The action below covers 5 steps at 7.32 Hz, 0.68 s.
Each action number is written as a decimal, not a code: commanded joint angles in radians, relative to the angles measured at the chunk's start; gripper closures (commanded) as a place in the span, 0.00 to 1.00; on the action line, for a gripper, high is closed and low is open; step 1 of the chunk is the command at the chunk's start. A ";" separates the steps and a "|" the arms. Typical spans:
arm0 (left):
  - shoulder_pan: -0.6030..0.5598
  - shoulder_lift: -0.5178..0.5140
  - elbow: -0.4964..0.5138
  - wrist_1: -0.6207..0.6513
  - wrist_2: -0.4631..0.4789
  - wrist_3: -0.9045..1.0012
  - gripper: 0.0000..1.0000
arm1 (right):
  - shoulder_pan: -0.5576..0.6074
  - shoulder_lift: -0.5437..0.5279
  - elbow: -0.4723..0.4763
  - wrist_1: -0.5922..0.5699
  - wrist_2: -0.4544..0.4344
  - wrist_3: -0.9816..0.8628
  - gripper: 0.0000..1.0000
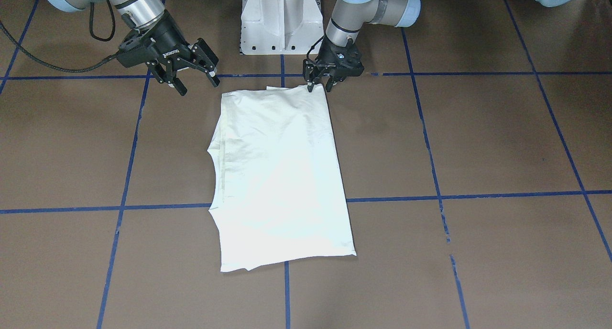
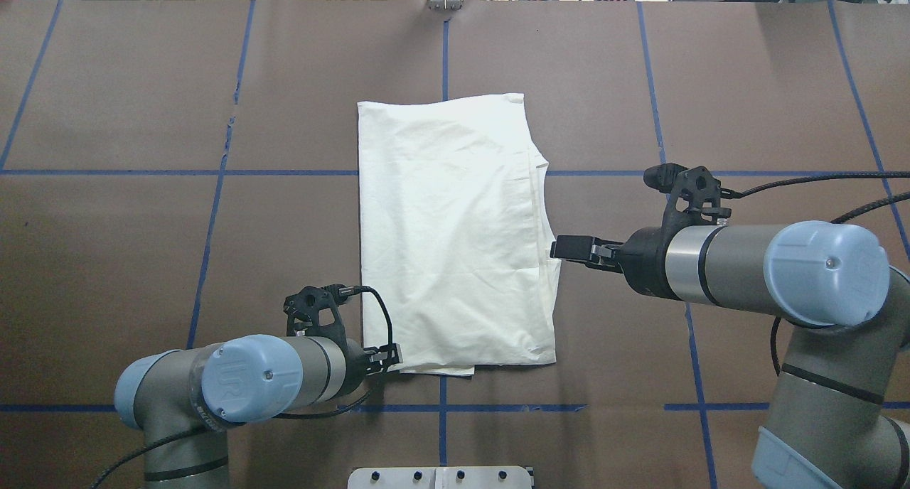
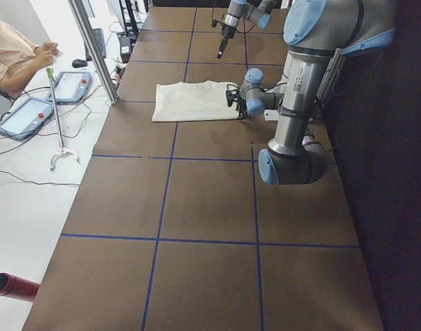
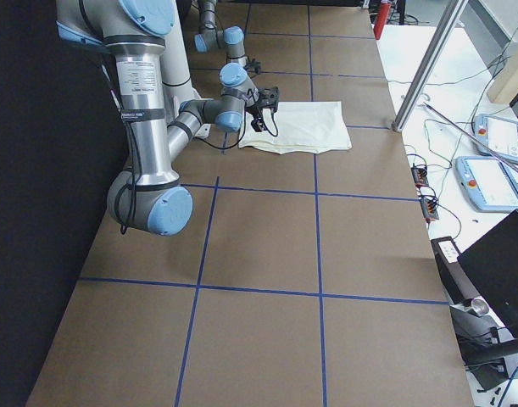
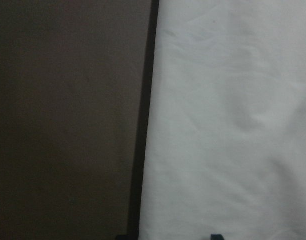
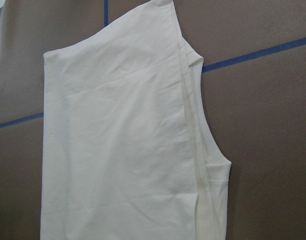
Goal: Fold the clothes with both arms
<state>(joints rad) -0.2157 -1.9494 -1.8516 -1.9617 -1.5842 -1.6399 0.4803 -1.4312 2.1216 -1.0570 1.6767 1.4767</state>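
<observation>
Wide-gapped right tool (image 1: 199, 86), front view

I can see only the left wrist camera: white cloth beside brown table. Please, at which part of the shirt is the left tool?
Observer: The left tool is at the shirt's corner nearest the robot, on its left side.
Operator: Where is the right tool?
Observer: The right tool hangs open beside the shirt's right edge, holding nothing.
Operator: How does the shirt lie?
Observer: Folded to a long rectangle, plain side up; no print shows.
</observation>
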 commanded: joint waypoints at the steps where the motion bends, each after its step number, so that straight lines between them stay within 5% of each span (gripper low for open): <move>1: 0.001 0.000 0.000 0.001 0.003 -0.001 0.51 | 0.000 0.000 0.000 0.000 0.000 0.001 0.00; 5: 0.013 0.001 0.002 0.001 0.001 0.000 0.51 | 0.000 -0.002 -0.006 0.000 -0.008 0.001 0.00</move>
<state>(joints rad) -0.2086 -1.9483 -1.8510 -1.9608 -1.5830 -1.6399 0.4806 -1.4316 2.1171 -1.0569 1.6695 1.4772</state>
